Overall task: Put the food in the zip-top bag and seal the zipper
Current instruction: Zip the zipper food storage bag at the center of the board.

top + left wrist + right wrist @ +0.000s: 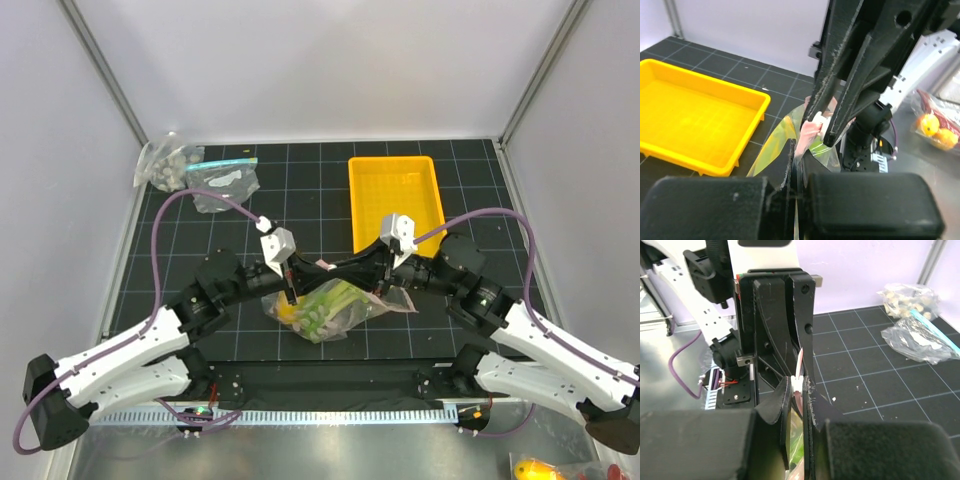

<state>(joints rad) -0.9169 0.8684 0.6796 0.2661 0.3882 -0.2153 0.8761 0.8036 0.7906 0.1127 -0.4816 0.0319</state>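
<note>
Gripping the thin pink-red zipper (809,132) from opposite sides, the left gripper (290,292) and right gripper (383,287) hold their black fingers pinched narrow on the strip. The zip-top bag (352,312), crinkled clear film, hangs from the grippers over the black gridded mat (250,210). It contains green and yellow food (320,308). A rigid yellow tray (395,195) sits nearby.

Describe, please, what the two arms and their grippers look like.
Both arms have white shell links and black joints, with a purple cable looping to each wrist. The left gripper and right gripper carry long black fingers with scuffed edges beneath white camera housings.
</note>
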